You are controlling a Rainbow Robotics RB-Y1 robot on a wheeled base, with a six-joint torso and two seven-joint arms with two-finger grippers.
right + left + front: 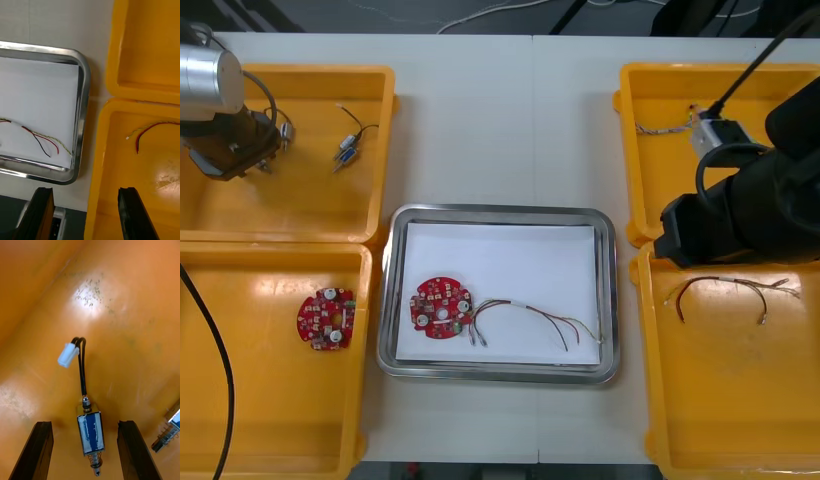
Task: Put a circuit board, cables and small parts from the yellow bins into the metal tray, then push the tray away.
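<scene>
Your left claw (85, 423) hangs low inside the far-left bin (310, 200), fingers spread wide either side of a small metal part (90, 429). That part has a blue wrap and a black lead ending in a white plug (68, 355), and you can see bin floor between it and each finger. A second metal part (168, 431) lies just beside it. In the near-left bin (240, 400) a loose circuit board (327, 320) lies flat. The metal tray (500, 211), white inside, sits mid-surface (480, 100) between the bins. It holds the tray's circuit board (442, 307) at its near left, and a thin cable (540, 318) runs from the board toward the right rim. Your right claw (86, 191) is wide open and holds nothing. It straddles the left wall of the near-right bin (720, 400), just beside the tray's far right corner. A red and yellow cable (725, 290) lies in that bin, and a twisted cable (660, 128) lies in the far-right bin (650, 180)
</scene>
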